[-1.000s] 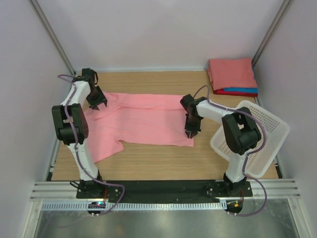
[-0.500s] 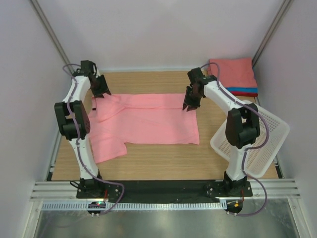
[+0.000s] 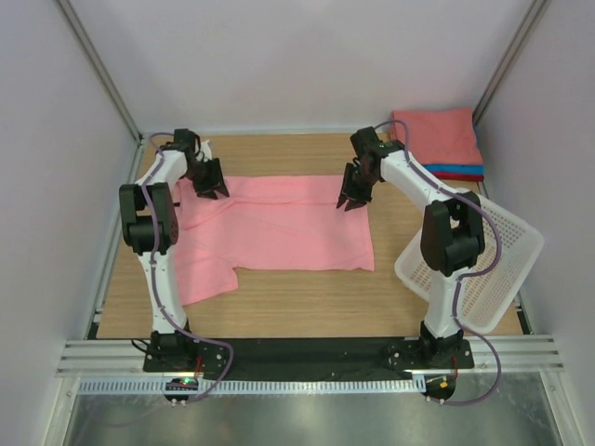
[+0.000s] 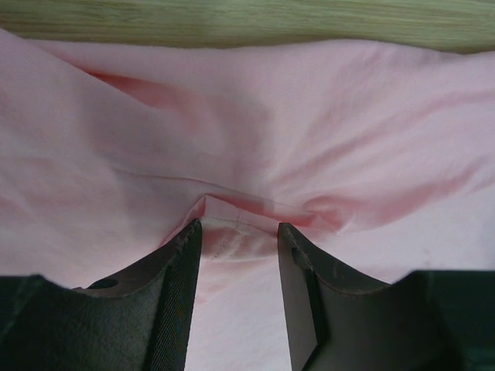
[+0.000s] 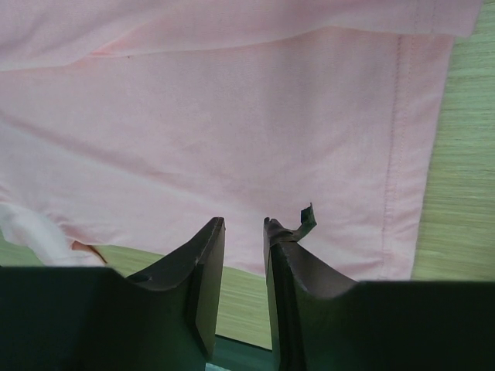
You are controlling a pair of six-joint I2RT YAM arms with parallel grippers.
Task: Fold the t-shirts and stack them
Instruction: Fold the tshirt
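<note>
A big pink t-shirt (image 3: 279,232) is lying spread out flat in the middle of the wooden table (image 3: 307,302). It is looking soft and thin, with little wrinkles, and one short sleeve is sticking out toward 7 o'clock.

The left gripper (image 3: 210,184) is sitting at the shirt's 10 o'clock corner. In the left wrist view its two dark fingers (image 4: 178,294) are standing apart. A small bump of the shirt's stitched edge is poking up between their tips, and creases are running out from it.

The right gripper (image 3: 350,199) is hanging at the shirt's 2 o'clock corner. In the right wrist view its fingers (image 5: 203,286) are sitting close, with only a thin gap between them and nothing showing in the gap. A tiny dark scrap (image 5: 308,216) is curling off the tip of one finger. A straight sewn hem is running down the edge of the cloth there, next to bare wood.

At 1 o'clock, in the far corner of the table, a folded pile (image 3: 437,137) is resting. A coral tee is lying on top, with a blue edge and a red edge peeking out under it. At 4 o'clock a white plastic basket (image 3: 507,246) full of tiny holes is sitting crooked at the table's edge, behind the right arm.

The table top is showing light brown wood with fine grain lines. Plain pale walls (image 3: 297,65) are standing around it on three sides. A grey metal rail (image 3: 521,358) is running along the near edge by the arms' bases.
</note>
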